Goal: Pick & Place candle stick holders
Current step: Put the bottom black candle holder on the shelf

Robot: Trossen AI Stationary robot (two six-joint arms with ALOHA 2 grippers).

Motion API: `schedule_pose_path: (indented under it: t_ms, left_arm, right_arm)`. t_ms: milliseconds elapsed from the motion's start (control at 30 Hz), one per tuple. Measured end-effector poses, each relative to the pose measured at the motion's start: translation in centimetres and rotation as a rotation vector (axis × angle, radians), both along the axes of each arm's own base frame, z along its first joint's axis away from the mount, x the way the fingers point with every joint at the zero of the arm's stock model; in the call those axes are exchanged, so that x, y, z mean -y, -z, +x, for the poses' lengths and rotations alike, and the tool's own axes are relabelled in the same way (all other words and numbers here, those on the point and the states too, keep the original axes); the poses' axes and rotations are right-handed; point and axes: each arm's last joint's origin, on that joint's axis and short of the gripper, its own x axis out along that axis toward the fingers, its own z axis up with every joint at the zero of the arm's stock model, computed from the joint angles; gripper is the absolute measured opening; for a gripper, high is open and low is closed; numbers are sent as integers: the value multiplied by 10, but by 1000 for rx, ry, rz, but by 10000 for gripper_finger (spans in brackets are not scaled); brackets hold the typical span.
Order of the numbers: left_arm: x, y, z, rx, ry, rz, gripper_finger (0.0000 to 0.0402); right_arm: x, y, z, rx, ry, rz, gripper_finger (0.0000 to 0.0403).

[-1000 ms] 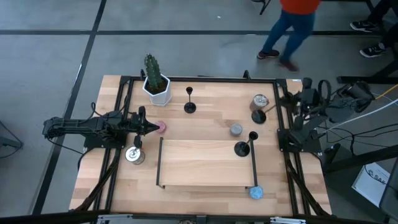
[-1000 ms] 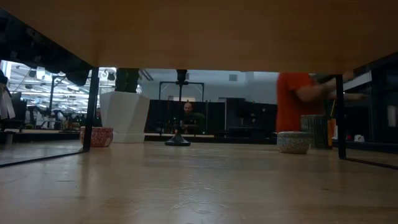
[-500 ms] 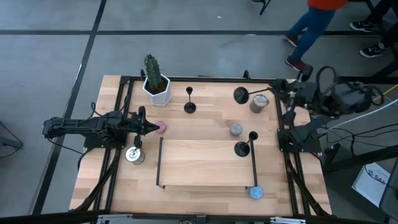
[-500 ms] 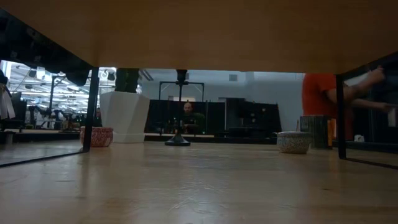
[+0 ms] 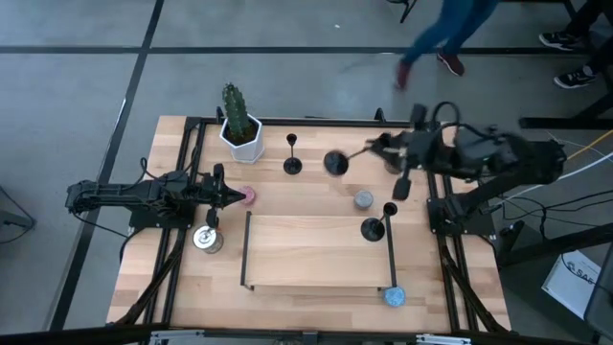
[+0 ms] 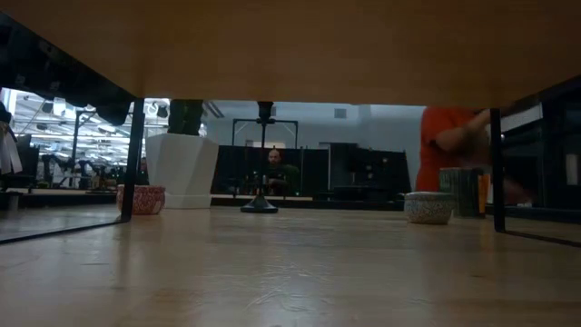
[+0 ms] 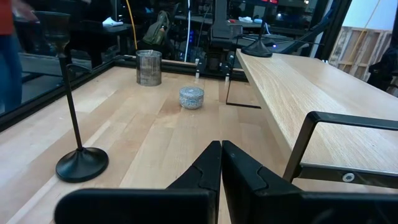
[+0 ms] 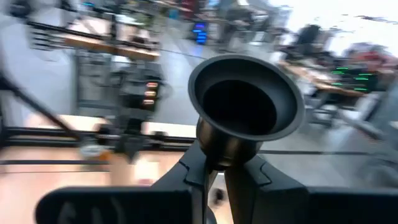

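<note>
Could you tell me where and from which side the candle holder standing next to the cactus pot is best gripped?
Grip that candle holder on its thin upright stem, fingers closing from either side and coming in level or from above. It stands upright on its round base; the cactus pot crowds one flank, so the open table side looks safer.

The whole table [image 5: 316, 249] is seen from directly overhead. It is viewed level from its surface in the low view, and closely past the jaws in the left wrist view.

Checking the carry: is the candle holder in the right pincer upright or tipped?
Tipped: held candle holder lies sideways in the right pincer, base toward the cactus.
</note>
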Motion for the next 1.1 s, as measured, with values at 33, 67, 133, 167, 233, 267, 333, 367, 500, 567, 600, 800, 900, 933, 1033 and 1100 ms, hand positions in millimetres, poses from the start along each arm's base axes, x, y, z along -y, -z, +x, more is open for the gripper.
schedule_pose_path:
  t_ms: [33,67,133,167,233,267,333,367,500,567,600,800,900,933,1033,1100]
  left_arm:
    - [0,0,0,0,0,0,6]
    - [0,0,0,0,0,0,6]
    - [0,0,0,0,0,0,6]
    - [0,0,0,0,-1,0,6]
    - [0,0,0,0,0,0,6]
    - [0,0,0,0,0,0,6]
    - [0,0,0,0,0,0,6]
    - [0,0,0,0,0,0,6]
    - [0,0,0,1,0,0,6]
    - [0,0,0,0,-1,0,6]
    - [0,0,0,1,0,0,6]
    - [0,0,0,0,0,0,6]
    - [0,0,0,0,0,0,6]
    - [0,0,0,0,0,0,6]
    - [0,0,0,0,0,0,6]
    - [0,0,0,0,-1,0,6]
  right_arm:
    - [-2,2,5,-10,-29,14,33]
    - [-4,4,9,-21,-56,24,33]
    - [-7,9,17,-40,-97,40,33]
    - [-9,11,20,-50,-113,53,33]
    - [-12,16,26,-81,-153,66,33]
    - [-14,18,27,-102,-178,68,34]
    - [-17,24,31,-142,-215,70,38]
    - [-19,27,33,-162,-227,73,40]
    - [-25,36,44,-199,-227,112,44]
    - [-27,40,50,-213,-223,120,45]
    - [-28,42,54,-216,-229,127,45]
    - [-38,56,75,-255,-323,162,47]
    - [-40,58,77,-267,-329,202,48]
    - [-40,59,77,-274,-324,213,48]
    - [-39,62,76,-300,-314,229,49]
    - [-39,62,75,-309,-308,239,49]
